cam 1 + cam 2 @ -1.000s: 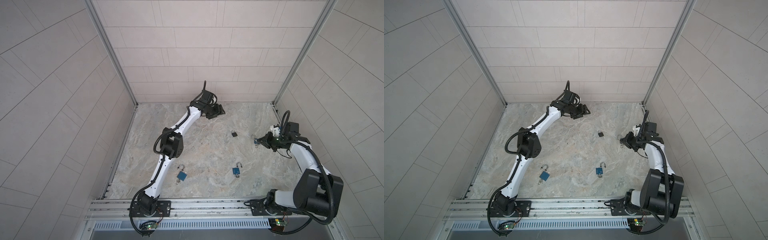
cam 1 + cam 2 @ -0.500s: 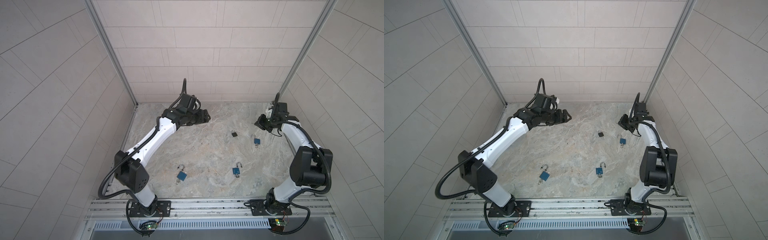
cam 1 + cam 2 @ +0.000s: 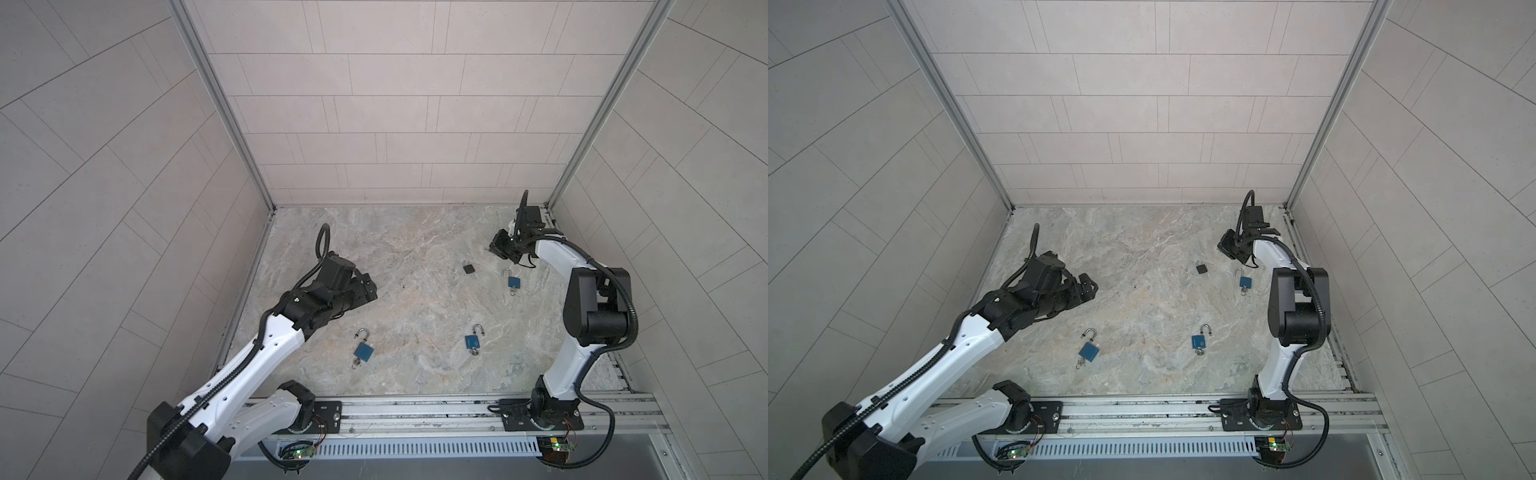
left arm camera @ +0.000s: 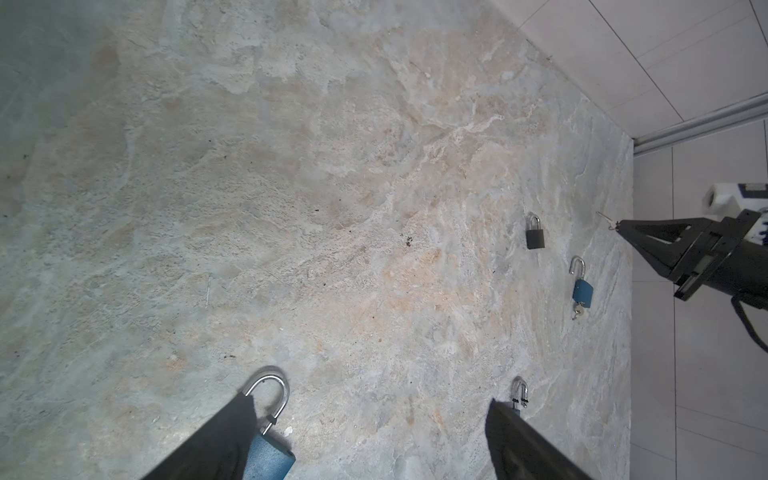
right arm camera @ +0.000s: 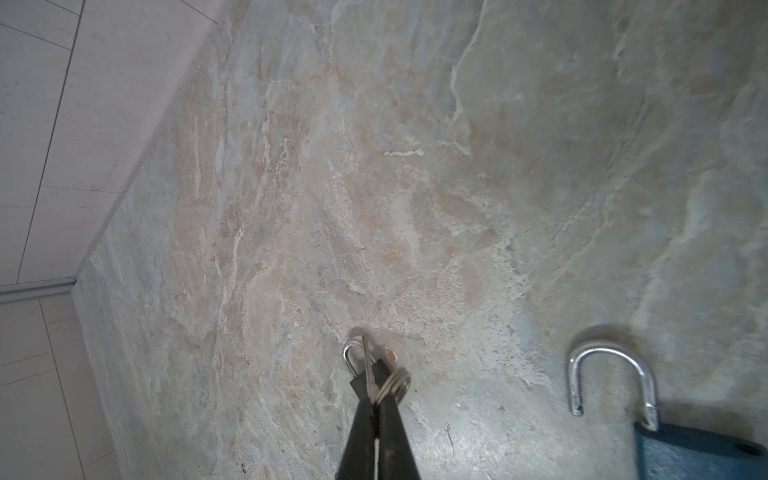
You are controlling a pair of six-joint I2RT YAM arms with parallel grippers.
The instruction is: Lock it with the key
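You are facing three blue padlocks, open-shackled, and one dark padlock, closed. At two o'clock your right gripper is clamping one key; at nine your left gripper is hanging spread, empty.

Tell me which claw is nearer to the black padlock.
Right. The right claw, shut on a key, sits close by the black padlock, toward the back right corner; the left claw, open, is much farther off on the padlock's other side.
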